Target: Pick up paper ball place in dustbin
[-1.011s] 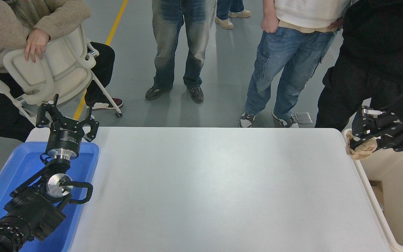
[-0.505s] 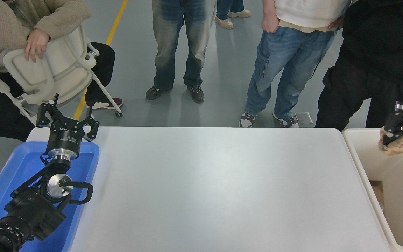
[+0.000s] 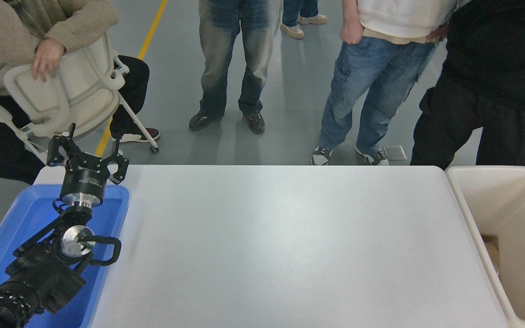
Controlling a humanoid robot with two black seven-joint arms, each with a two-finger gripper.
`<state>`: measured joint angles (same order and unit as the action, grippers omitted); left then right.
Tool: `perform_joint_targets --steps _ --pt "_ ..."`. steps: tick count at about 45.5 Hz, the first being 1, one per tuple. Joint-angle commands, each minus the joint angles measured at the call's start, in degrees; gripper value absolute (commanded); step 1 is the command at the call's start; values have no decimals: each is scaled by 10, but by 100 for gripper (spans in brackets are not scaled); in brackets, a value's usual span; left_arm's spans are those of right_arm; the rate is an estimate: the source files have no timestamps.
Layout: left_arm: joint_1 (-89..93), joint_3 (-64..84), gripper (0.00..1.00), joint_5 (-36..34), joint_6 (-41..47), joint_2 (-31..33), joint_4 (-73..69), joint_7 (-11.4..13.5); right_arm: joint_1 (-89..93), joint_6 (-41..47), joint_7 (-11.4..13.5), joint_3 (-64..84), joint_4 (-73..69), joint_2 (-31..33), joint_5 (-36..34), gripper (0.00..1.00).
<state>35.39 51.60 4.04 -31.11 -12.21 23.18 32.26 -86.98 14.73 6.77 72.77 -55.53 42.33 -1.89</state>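
Now the left gripper (image 3: 87,157) is seen parked over the blue tray (image 3: 25,218), fingers spread wide. Only the cream dustbin (image 3: 465,214) is seen at the white table's (image 3: 280,246) right edge; the right gripper's state cannot be told.

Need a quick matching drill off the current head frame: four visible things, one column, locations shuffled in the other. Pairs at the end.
Things:
1. dustbin
2. blue tray
3. left gripper
4. white chair

Places:
A. on the floor beyond the table's far left corner
B. at the table's right edge
C. at the table's left edge
D. above the blue tray's far end, jaws spread

Pairs: 1-B, 2-C, 3-D, 4-A
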Motion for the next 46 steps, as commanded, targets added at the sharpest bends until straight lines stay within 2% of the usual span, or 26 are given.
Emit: perform_joint_targets --steps 1,13,21,30,46 --pt "0 1 99 0 0 1 0 0 211 -20 1 -127 163 -28 0 0" --pt "0 1 99 0 0 0 -1 0 349 -79 3 -217 310 -93 0 0" --pt "-1 1 99 0 0 0 -1 0 443 -102 2 -254 453 -159 0 0" --pt "-1 1 99 0 0 0 0 0 493 -130 5 -291 549 -211 4 0" --pt "0 1 99 0 0 0 0 0 498 -137 4 -297 562 -217 1 0"
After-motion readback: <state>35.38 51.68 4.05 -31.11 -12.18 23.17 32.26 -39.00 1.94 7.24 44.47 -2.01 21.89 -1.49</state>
